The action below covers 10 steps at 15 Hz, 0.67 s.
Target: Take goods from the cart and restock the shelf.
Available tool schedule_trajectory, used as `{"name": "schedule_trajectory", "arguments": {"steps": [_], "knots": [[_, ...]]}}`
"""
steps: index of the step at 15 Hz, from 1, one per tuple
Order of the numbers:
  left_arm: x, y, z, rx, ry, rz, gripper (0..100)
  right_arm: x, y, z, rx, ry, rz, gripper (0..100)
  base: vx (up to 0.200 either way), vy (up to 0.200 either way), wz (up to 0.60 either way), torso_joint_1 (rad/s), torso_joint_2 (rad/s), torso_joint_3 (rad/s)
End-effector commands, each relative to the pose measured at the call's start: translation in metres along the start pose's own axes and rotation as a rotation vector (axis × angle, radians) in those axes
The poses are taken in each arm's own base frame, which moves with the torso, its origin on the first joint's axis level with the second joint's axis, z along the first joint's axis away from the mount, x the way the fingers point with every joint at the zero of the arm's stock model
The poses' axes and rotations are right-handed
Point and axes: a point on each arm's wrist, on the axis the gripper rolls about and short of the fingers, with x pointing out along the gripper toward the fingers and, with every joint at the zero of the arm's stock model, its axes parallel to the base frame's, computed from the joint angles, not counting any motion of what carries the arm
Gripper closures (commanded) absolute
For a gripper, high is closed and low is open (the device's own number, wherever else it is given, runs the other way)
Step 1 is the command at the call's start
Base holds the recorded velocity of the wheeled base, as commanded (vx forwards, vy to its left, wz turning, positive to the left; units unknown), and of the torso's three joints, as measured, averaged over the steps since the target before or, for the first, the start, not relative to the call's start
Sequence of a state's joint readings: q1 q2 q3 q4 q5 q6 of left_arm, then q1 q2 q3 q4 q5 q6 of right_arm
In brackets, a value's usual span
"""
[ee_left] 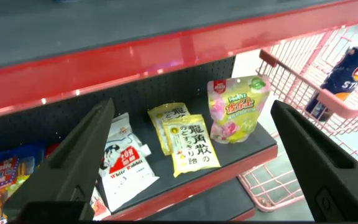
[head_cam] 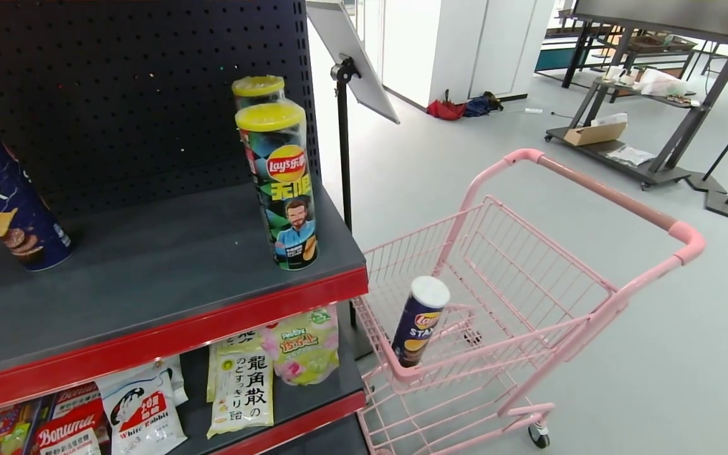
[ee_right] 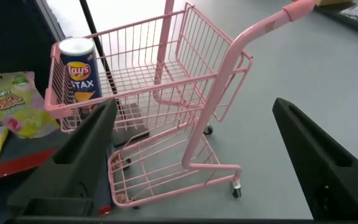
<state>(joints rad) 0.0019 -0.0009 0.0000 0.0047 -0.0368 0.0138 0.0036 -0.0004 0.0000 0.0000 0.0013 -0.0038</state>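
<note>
1. The chip can (head_cam: 419,328) stood in the pink cart (head_cam: 610,197), in the basket corner nearest the shelf (head_cam: 149,272). Its white lid was up and its long axis near vertical (leaning a little, lid away from the shelf).
2. The right gripper (ee_right: 194,102) was held back from the cart, pointing nearly level toward it, with its jaws spread wide and holding nothing. The can lay ahead of it toward the shelf side, well apart from the jaws.
3. The left gripper (ee_left: 191,106) faced the snack bags (ee_left: 188,146) on the lower tier, its jaws likewise spread and empty. The can sat off past the shelf end.
4. By this layout the right arm looked the nearer one. The pick would likely call for closing across the can's round body, below the lid.
5. On the upper board, two yellow-lidded cans (head_cam: 282,189) stood near the cart end and a dark blue can (head_cam: 7,196) far along, with bare board between them.
</note>
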Motion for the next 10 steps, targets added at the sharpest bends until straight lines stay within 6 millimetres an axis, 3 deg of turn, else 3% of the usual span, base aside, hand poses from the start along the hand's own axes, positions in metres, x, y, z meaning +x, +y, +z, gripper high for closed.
{"name": "schedule_trajectory", "arguments": {"steps": [1, 10], "knots": [[0.0001, 0.0, 0.0, 0.0, 0.001, 0.0, 0, 0.0, 0.0, 0.0, -0.001, 0.0, 0.0, 0, 0.0, 0.0, 0.0, -0.149, 0.41, 0.256], [0.0001, 0.0, 0.0, 0.0, 0.001, 0.0, 0, 0.0, 0.0001, 0.0002, 0.001, -0.001, 0.003, 0, 0.0, 0.0, 0.0, -0.172, 0.53, 0.35]]}}
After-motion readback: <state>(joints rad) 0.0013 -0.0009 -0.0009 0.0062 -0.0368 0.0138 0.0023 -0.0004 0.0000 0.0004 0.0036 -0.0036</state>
